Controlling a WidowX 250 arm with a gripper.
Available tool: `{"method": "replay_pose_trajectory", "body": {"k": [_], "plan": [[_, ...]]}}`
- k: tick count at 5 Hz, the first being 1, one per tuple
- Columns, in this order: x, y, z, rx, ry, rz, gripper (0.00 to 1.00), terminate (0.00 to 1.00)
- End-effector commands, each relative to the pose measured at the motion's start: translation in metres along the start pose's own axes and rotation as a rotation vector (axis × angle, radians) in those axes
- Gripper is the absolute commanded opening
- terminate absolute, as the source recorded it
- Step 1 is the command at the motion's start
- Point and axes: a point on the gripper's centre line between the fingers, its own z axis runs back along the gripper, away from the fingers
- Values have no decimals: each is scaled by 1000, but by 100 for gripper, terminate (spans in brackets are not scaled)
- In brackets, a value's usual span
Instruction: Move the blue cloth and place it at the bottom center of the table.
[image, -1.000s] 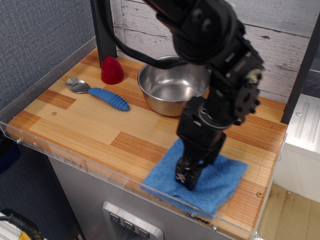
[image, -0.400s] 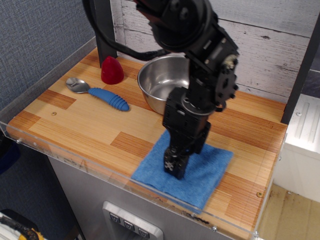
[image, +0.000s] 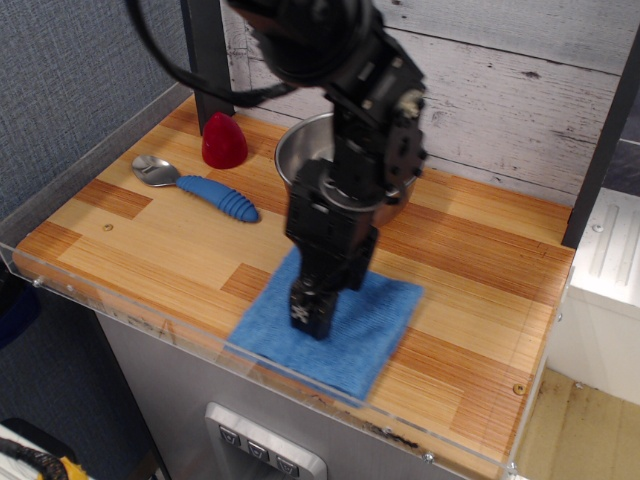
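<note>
A whitewashed plank wall stands behind the table (image: 150, 240), a striped wooden top edged with a clear acrylic rim. The blue cloth (image: 375, 330) is spread flat against the front edge, roughly at the middle of the table's width. The gripper (image: 309, 318) is planted on the cloth's central part, pointing down; whether its jaws are pinched on the fabric or merely pressed against it cannot be told, since the fingertips are hidden by the gripper body. The step in hand is judged to be the final placing. It would be done well if the cloth were kept flat, stopped short of the rim so no corner is bunched, and released by a straight upward lift. The spoon (image: 200, 184), red object (image: 224, 141) and steel bowl (image: 300, 150) lie well apart behind.
</note>
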Motion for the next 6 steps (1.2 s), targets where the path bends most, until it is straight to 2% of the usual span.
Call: {"method": "replay_pose_trajectory", "body": {"k": [1,2,3,5,6], "plan": [[21,-2,16,-52,-12,48,100,0],[27,-3,15,-48,-17,62,100,0],[22,-3,18,-57,-15,61,100,0],[3,-1,59,-182,-15,30,100,0],[3,-1,59,-182,-15,30,100,0]]}}
